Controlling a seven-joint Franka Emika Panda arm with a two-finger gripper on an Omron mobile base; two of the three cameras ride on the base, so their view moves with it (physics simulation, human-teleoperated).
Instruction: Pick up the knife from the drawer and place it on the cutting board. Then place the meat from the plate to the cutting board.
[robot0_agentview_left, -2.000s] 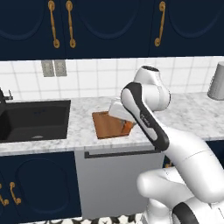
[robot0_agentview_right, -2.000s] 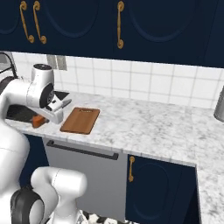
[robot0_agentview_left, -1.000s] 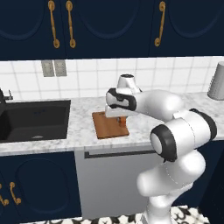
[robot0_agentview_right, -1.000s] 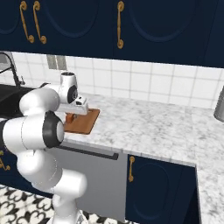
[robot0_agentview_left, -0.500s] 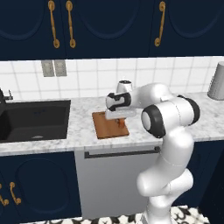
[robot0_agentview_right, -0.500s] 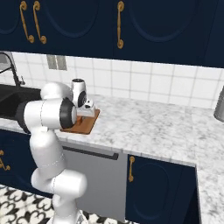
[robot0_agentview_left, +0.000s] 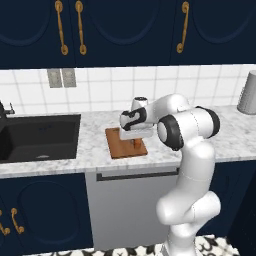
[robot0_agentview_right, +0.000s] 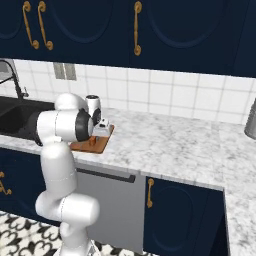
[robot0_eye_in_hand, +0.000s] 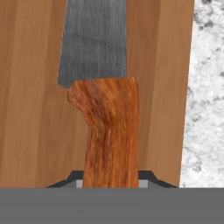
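The claw (robot0_eye_in_hand: 110, 178) grips the knife's (robot0_eye_in_hand: 105, 109) grained wooden handle over the smooth cutting board (robot0_eye_in_hand: 30, 109).

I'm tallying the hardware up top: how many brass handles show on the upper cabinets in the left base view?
3. Two brass handles sit side by side at upper left, and one is at upper right. More could lie beyond the picture's edges.
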